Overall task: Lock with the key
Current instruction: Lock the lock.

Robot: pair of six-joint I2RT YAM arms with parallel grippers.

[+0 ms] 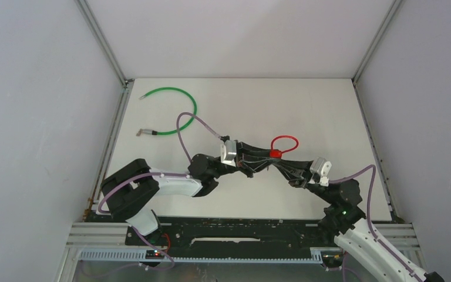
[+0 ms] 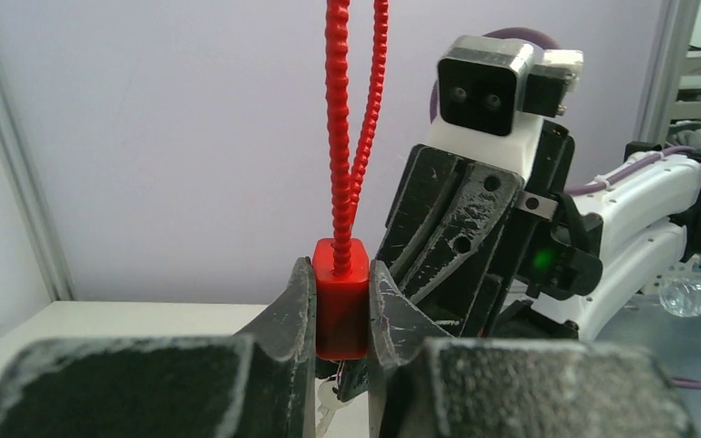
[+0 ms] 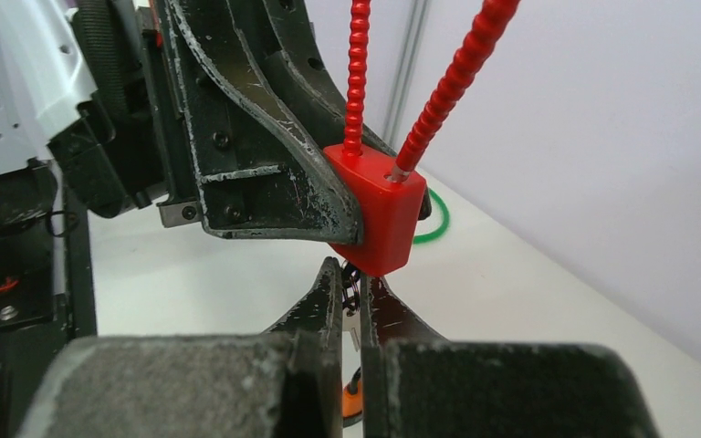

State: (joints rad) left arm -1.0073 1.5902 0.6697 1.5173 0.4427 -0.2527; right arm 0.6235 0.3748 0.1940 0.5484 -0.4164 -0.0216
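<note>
Left claw [image 2: 340,278] clamps the red cable lock [image 3: 379,214]; right claw [image 3: 352,281] is pinched together just beneath it.

Soft, even, bright light fills the overhead view, leaving the white table [image 1: 305,111] free of glare, with only faint shadows lying beneath the arms. In both wrist views the red lock [image 2: 340,297] is sharp and carries a slight sheen, while the dark foreground along the bottom edge is out of focus.

Green cable loop [image 1: 194,106] on table's [image 1: 305,106] far left
</note>
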